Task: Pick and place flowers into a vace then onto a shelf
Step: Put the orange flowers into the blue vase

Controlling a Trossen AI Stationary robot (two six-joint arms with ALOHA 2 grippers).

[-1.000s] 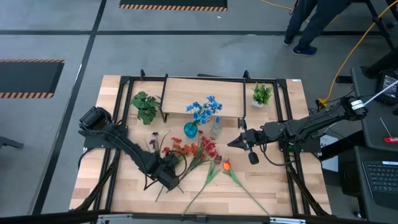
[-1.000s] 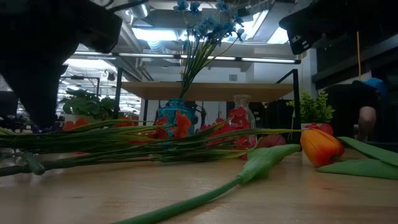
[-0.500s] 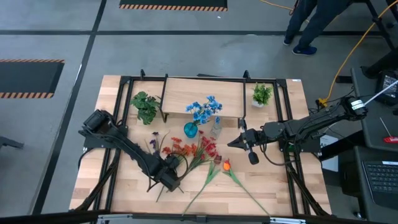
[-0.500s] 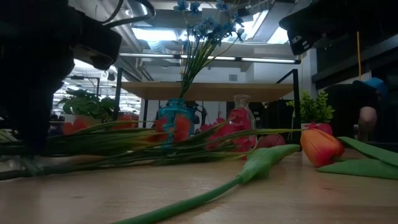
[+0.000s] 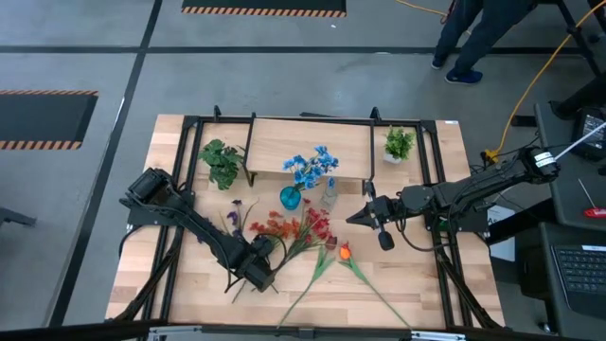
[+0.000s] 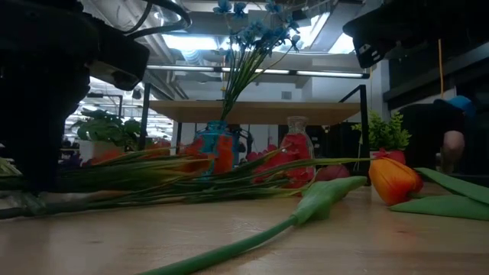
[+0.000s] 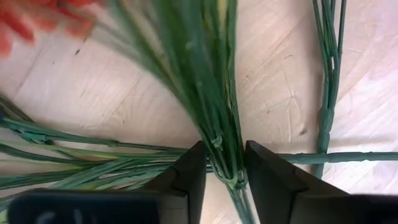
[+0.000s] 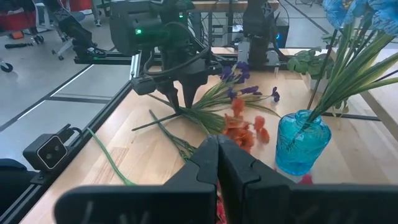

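Left fingers [image 7: 193, 177] are closing around green stems [image 7: 214, 134]; blue vase [image 5: 290, 198] holds blue flowers [image 5: 310, 166].

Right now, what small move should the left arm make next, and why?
Probably lift. The left gripper has its fingers closing on a bundle of green stems lying flat on the table, so raising it slightly would clear them toward the blue vase.

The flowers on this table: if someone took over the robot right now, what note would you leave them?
Left gripper: jaws closing around a bundle of green stems on the wooden tabletop.
Right gripper: shut, empty, waiting right of the vases.
Done: blue flowers stand in the teal glass vase.
Left: orange flowers, red flowers, purple flowers and orange tulip lie loose; the light-wood shelf holds no vase.
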